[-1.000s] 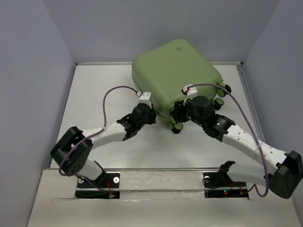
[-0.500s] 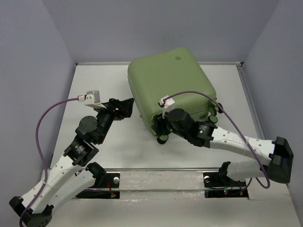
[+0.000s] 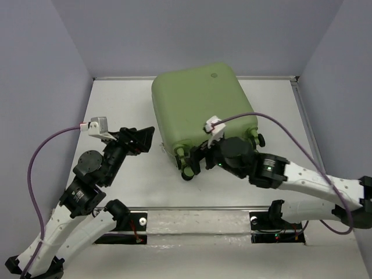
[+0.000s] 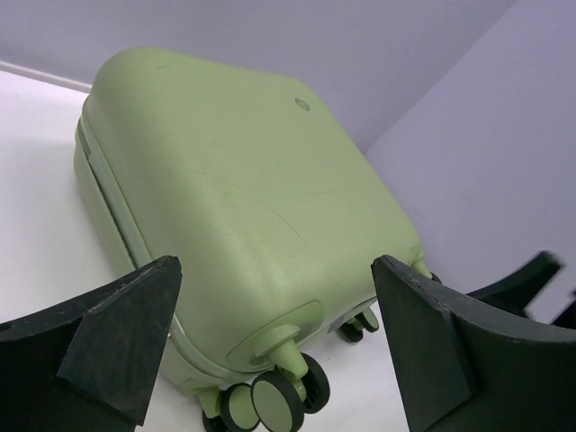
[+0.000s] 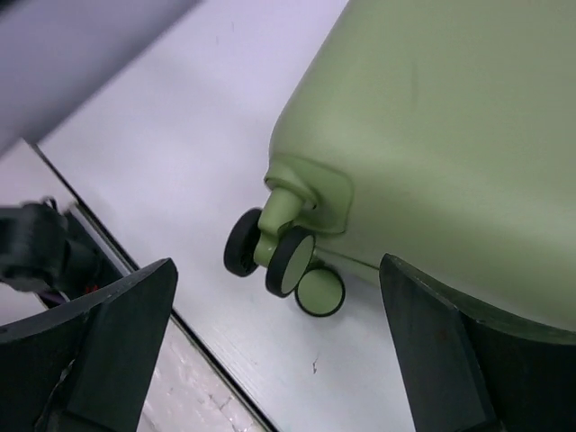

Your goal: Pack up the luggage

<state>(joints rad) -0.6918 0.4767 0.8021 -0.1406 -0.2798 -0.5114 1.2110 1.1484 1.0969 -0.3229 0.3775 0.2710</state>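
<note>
The luggage (image 3: 200,110) is a pale green hard-shell suitcase lying flat and closed on the white table (image 3: 133,180), its wheels (image 3: 187,170) toward the arms. A small round emblem (image 3: 214,74) sits near its far edge. My left gripper (image 3: 145,139) stands open left of the case, apart from it; in the left wrist view the luggage (image 4: 243,171) and a caster (image 4: 270,400) show beyond the left gripper (image 4: 274,263). My right gripper (image 3: 195,159) hangs open over the near left caster (image 5: 290,259), with nothing held by the right gripper (image 5: 278,264). The lining is hidden.
Grey walls close the table in on three sides. A metal rail (image 3: 197,207) runs along the near edge by the arm bases. Purple cables (image 3: 40,151) loop from both wrists. The other casters (image 3: 256,138) stick out at the case's near right corner.
The left arm has pulled back leftward from the suitcase's near edge and opened. The right gripper has opened and moved left. The suitcase has turned and shifted left.
</note>
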